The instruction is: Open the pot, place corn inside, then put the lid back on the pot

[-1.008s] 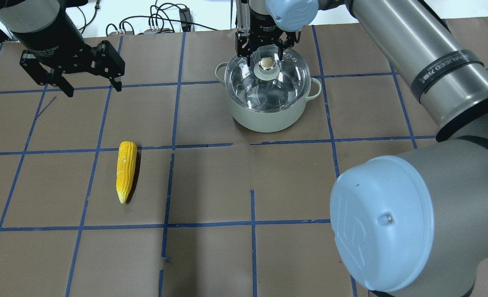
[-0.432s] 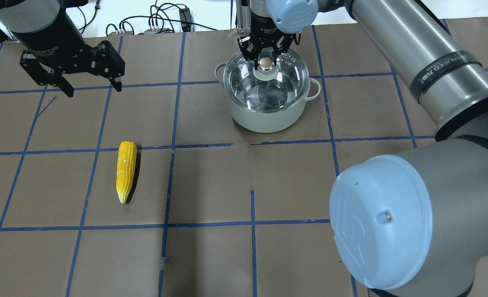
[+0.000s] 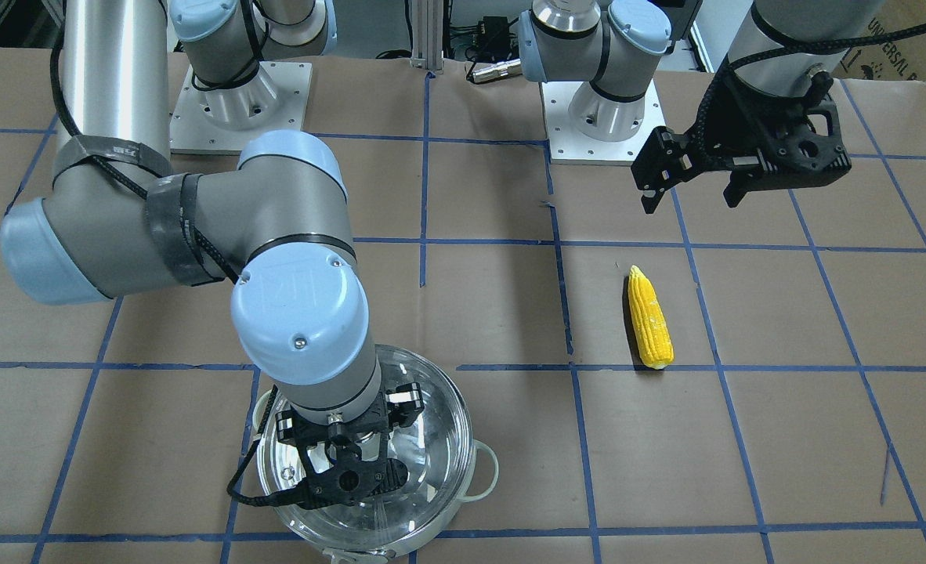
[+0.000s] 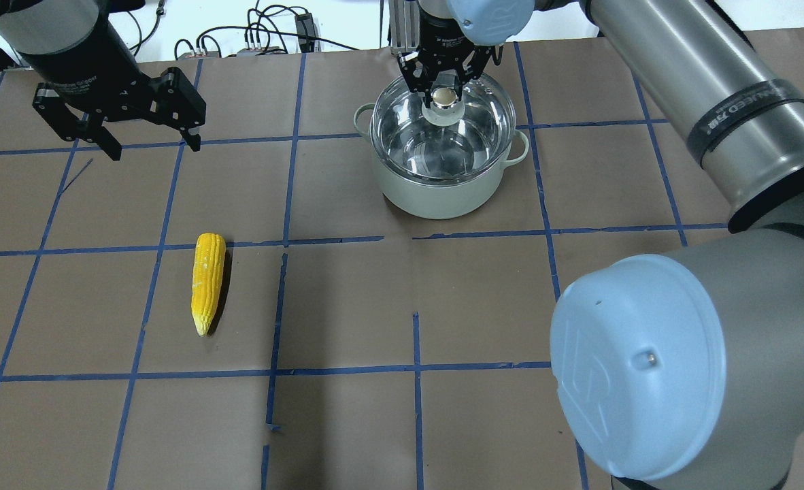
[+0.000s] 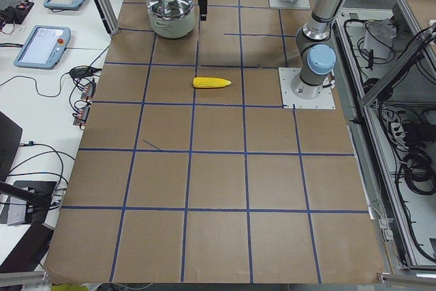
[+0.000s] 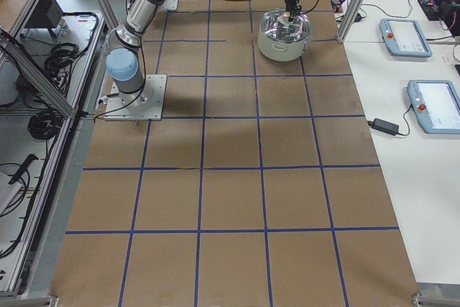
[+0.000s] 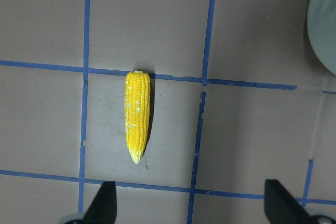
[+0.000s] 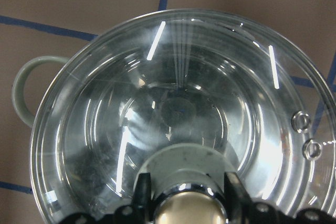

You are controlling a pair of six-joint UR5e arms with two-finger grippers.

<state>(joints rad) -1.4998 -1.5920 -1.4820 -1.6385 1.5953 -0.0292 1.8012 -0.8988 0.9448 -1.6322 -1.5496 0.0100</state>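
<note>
The pot [image 4: 443,197], pale-sided with loop handles, stands at the far middle of the table. The glass lid [image 4: 443,146] sits on its rim. My right gripper [image 4: 445,95] is shut on the lid's knob [image 8: 184,211], with a finger [image 8: 142,192] on each side. The lid [image 8: 184,103] fills the right wrist view. The yellow corn [image 4: 209,282] lies flat at the left, pointed end toward the robot. My left gripper [image 4: 154,148] is open and empty, hovering high above the corn. The left wrist view shows the corn [image 7: 137,115] between the open fingertips.
The table is brown paper with blue tape grid lines [image 4: 415,367]. Cables and boxes [image 4: 266,34] lie beyond the far edge. My right arm's elbow [image 4: 640,361] bulks large at the near right. The pot's edge [image 7: 323,24] shows at the left wrist view's upper right.
My right gripper has closed from open around the knob to shut on it, and the lid has shifted a little right. The left gripper and the corn have not moved.
</note>
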